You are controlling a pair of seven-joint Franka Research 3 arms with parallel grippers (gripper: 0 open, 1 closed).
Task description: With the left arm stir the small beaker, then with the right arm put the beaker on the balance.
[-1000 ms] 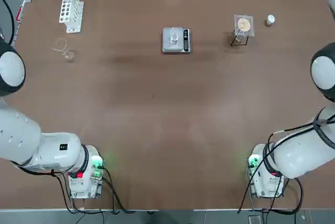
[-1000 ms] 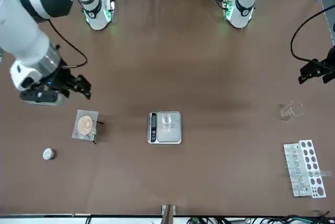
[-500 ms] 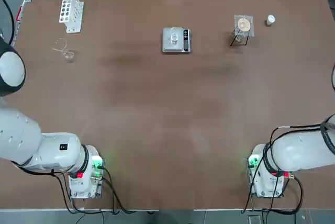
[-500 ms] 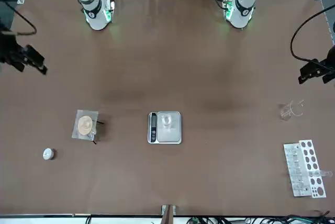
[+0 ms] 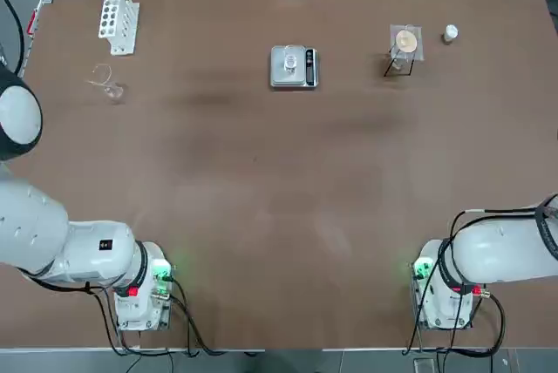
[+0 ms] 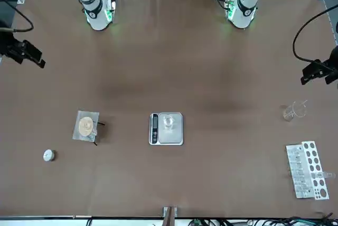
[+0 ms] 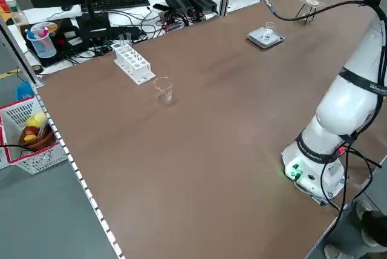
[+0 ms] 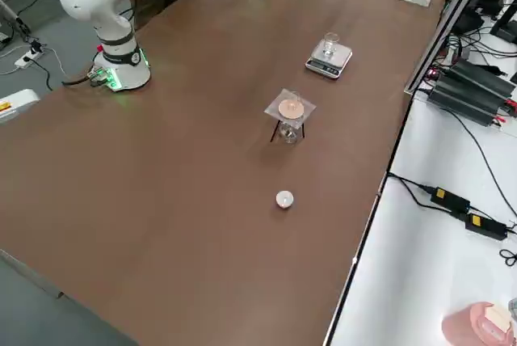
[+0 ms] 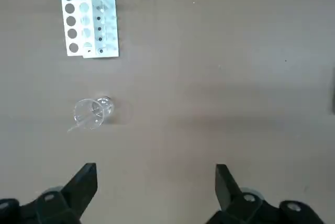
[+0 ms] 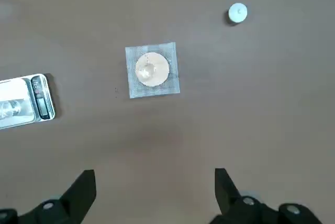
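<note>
Beaker [image 6: 168, 122] on balance [image 6: 166, 129]

The left arm [image 5: 52, 247] and right arm [image 5: 501, 251] are showing rounded white segments with dark joint bands. Black cables are trailing from both bases, which are glowing green, the left one also red.

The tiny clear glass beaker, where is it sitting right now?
The tiny clear glass beaker stands on the square silver plate of the small grey scale, mid-table at the far edge in the top view, left of the mesh-topped stand.
</note>
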